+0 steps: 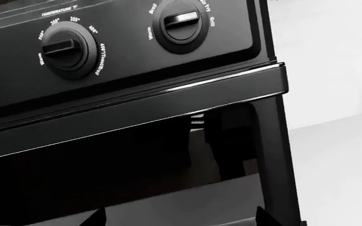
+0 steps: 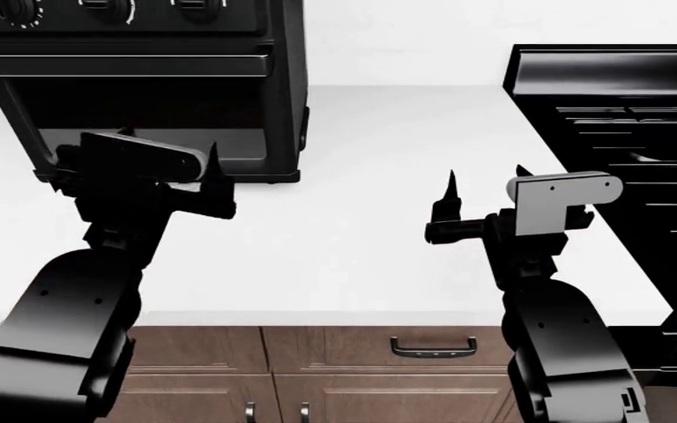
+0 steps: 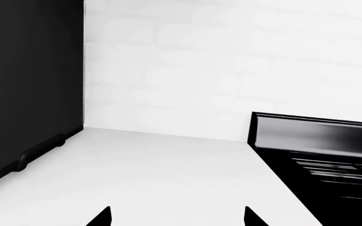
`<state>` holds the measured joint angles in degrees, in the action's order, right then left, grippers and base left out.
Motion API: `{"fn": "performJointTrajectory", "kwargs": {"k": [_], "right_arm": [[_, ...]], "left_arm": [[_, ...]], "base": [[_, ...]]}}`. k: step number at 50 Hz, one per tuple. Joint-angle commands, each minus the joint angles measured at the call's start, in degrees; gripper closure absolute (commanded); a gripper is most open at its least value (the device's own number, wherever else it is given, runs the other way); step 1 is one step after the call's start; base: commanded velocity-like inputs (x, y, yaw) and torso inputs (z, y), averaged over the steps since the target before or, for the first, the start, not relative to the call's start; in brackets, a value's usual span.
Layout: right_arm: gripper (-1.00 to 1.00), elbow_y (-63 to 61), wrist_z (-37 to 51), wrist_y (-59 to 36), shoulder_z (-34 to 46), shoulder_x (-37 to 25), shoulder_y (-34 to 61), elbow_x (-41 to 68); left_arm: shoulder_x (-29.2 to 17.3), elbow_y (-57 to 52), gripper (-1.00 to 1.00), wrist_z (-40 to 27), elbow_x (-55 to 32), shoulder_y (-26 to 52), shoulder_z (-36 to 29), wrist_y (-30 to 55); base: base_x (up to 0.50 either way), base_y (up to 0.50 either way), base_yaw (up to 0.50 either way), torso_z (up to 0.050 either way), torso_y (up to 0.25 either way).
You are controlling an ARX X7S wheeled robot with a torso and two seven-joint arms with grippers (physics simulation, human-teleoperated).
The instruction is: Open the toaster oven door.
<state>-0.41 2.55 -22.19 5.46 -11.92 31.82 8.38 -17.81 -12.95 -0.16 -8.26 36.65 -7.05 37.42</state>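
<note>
Black door (image 1: 137,174) (shut), facing left pincer (image 1: 179,219)

On the toaster oven (image 1: 137,70) I read "TEMPERATURE °F" above a knob (image 1: 69,48) ringed Warm, 250°, 300°, 350°, 400°, 450°/Toast/Broil; another knob (image 1: 181,22) shows Warm, Broil, Air Fry, Grill.

White table (image 2: 362,256) fills the middle of the head view, evenly lit, few shadows. White brick-patterned wall (image 3: 231,66) behind it. Black stove (image 2: 633,132) with grates at right edge, raised back panel. Brown wooden cabinet fronts (image 2: 351,379) along bottom; a dark curved drawer handle (image 2: 433,346) lower centre-right.
</note>
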Motion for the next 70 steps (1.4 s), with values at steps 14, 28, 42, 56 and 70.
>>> {"fn": "performJointTrajectory", "kwargs": {"k": [14, 28, 42, 56, 70], "right_arm": [[-1.0, -0.6, 0.4, 0.4, 0.8, -0.2, -0.5, 0.7], [-1.0, -0.7, 0.6, 0.5, 1.0, -0.3, -0.3, 1.3], [-1.0, -1.7, 0.9, 0.6, 0.5, -0.7, -0.8, 2.3], [-1.0, -2.5, 1.3, 0.2, 0.5, -1.1, -0.8, 2.7], [-1.0, -2.0, 1.5, 0.5, 0.4, -1.5, -0.7, 3.1]], "left_arm": [[-30.6, -10.4, -1.0, 18.6, 20.4, 6.5, -22.3, -8.8], [-35.4, -3.2, -1.0, 29.3, 26.1, 17.7, -28.8, -19.3], [-34.9, 4.7, -1.0, 37.5, 28.8, 26.3, -33.4, -26.0], [-29.2, 16.1, -1.0, 39.7, 31.7, 34.2, -36.4, -29.0], [-23.3, 27.7, -1.0, 39.0, 34.2, 39.8, -39.8, -33.1]], "base": [[0.0, 0.0, 0.0, 0.0, 0.0], [0.0, 0.0, 0.0, 0.0, 0.0], [0.0, 0.0, 0.0, 0.0, 0.0], [0.0, 0.0, 0.0, 0.0, 0.0], [0.0, 0.0, 0.0, 0.0, 0.0]]}}
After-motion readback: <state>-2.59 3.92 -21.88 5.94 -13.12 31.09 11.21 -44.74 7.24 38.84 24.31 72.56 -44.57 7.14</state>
